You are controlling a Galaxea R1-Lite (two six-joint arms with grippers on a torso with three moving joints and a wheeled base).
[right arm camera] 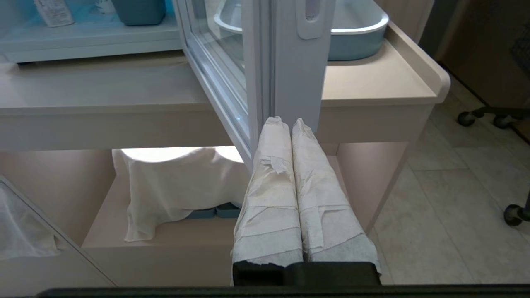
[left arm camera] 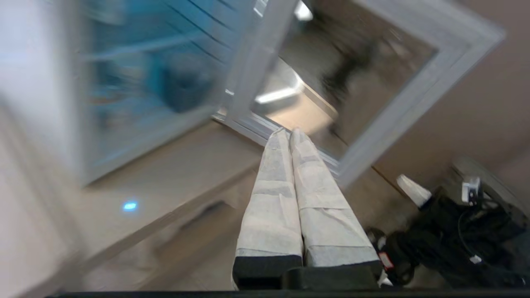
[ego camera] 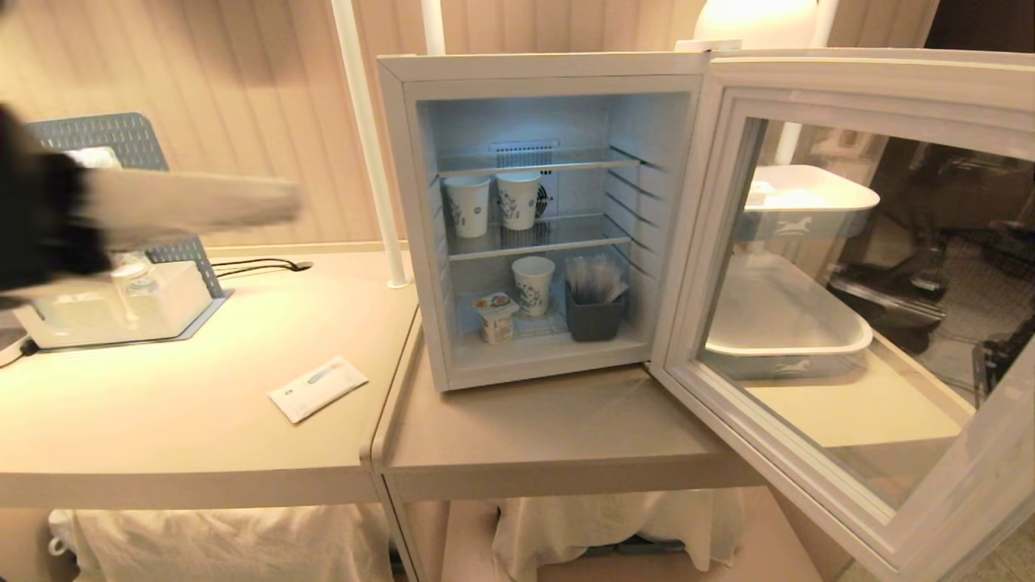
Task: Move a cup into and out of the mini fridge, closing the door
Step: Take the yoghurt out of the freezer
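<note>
While door (ego camera: 841, 323) open, cup (ego camera: 496, 317) label unreadable; paper cups (ego camera: 534, 284) blue-patterned.

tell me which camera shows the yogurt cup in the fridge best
The head view: the cup stands whole on the mini fridge floor, lid and label visible, beside a paper cup. The right wrist view catches only its lower part at the picture's edge. The left wrist view is too blurred to pick it out.

The mini fridge (ego camera: 550, 218) stands at frame centre on the tabletop (ego camera: 566, 436), its door (ego camera: 849, 307) swung open to the right. Inside, the cup (ego camera: 496, 317) sits lower left, a paper cup (ego camera: 534, 284) just right, two more on the shelf (ego camera: 538, 237) above.
</note>
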